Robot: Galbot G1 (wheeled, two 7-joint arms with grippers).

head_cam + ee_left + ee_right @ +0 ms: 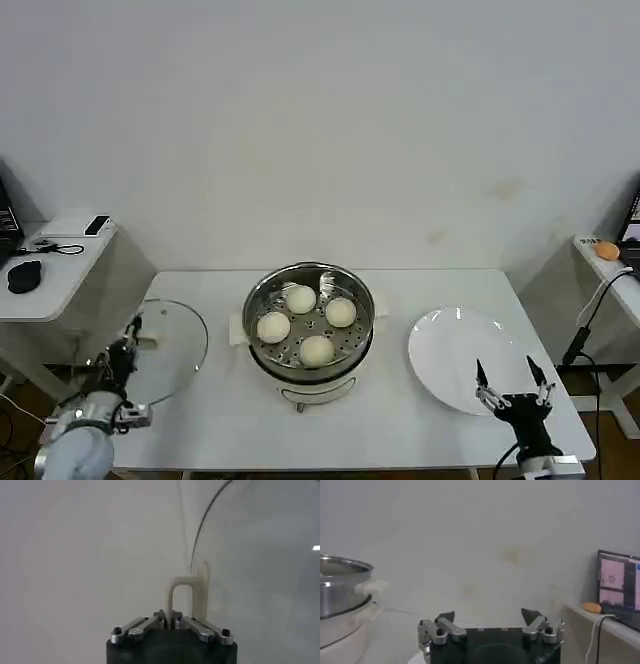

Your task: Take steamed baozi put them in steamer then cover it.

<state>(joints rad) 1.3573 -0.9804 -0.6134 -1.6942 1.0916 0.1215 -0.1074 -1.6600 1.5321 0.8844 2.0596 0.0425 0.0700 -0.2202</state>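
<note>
Left gripper [171, 621] clamped on lid handle [184, 596], right gripper [513, 384] spread above plate [447, 350]

The right gripper [490, 622] hangs with its two dark-tipped fingers [445, 617] spread wide apart and nothing between them. Off to its left, the steamer [340, 587] shows as a shiny steel pot with a cream side handle [376, 585], seated on a cream-white base [342, 630]. A plain pale wall [480, 540] rises on the far side. To the right, a side table [607, 625] carries a small orange object [592, 607], a lit screen [619, 587] and a trailing white cable [596, 640].
</note>
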